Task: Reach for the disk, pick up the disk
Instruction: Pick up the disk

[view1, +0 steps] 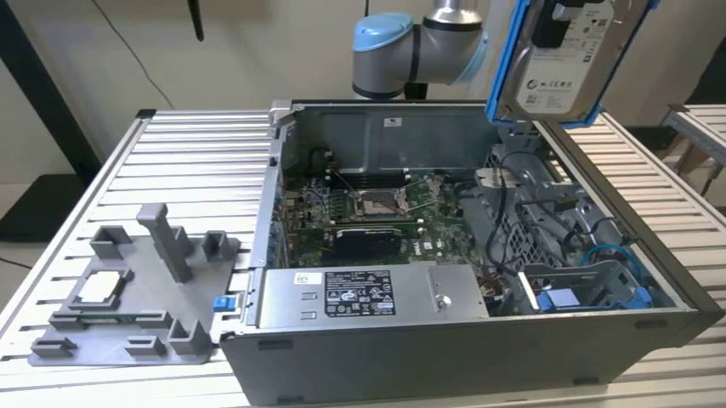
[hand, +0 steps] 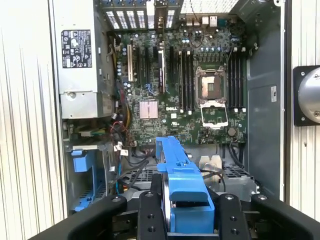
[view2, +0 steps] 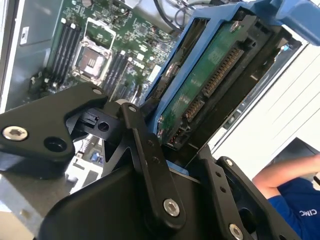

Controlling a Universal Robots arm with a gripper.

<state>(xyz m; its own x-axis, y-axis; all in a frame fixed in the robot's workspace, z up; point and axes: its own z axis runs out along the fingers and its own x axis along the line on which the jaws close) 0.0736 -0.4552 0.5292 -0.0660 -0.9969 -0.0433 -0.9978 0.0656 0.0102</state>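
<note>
The disk (view1: 562, 64), a silver drive with a white label in a blue bracket, hangs tilted in the air above the far right corner of the open computer case (view1: 454, 357) in the exterior view. In the second wrist view its green circuit-board underside (view2: 212, 75) faces the camera, framed by the blue bracket. My gripper (hand: 189, 210) is shut on the disk, its black fingers (hand: 150, 215) pressing the bracket's sides. The second wrist view has the same grip (view2: 182, 150) at the disk's connector end.
Below lies the open case with the motherboard (hand: 185, 85), the power supply (view1: 369, 293) and a blue drive bay (view1: 567, 302). A grey fixture (view1: 136, 289) sits on the slatted table (view1: 182, 161) at the exterior view's left. A person's arm (view2: 285, 175) shows beyond the table edge.
</note>
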